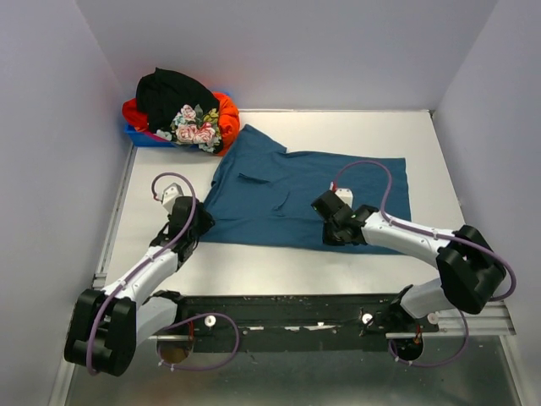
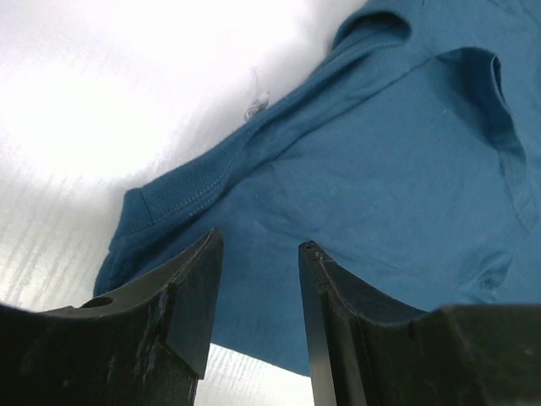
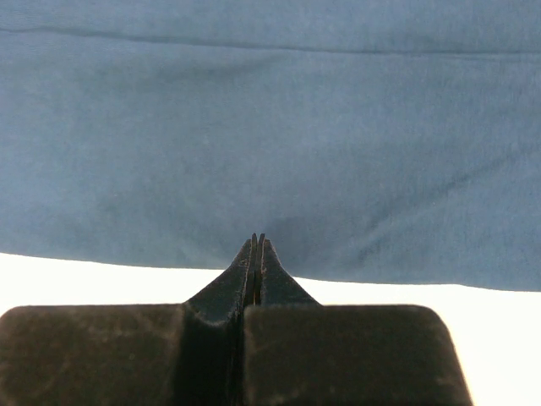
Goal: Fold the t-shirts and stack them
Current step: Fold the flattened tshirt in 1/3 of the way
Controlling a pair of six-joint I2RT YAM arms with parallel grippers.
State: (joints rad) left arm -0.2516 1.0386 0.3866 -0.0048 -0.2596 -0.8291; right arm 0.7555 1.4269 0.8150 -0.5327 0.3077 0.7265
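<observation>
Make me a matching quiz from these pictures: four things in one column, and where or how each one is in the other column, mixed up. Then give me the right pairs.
Things:
1. teal-blue t-shirt
2. black t-shirt
3. left gripper
4. right gripper

Places or states:
A. jaws shut, tips at the near edge of the spread shirt
B. uppermost in the blue bin, far left corner
C. spread out on the table
D. jaws apart, at the spread shirt's near left corner

Pairs: 1-C, 2-B, 3-D, 4-A
</observation>
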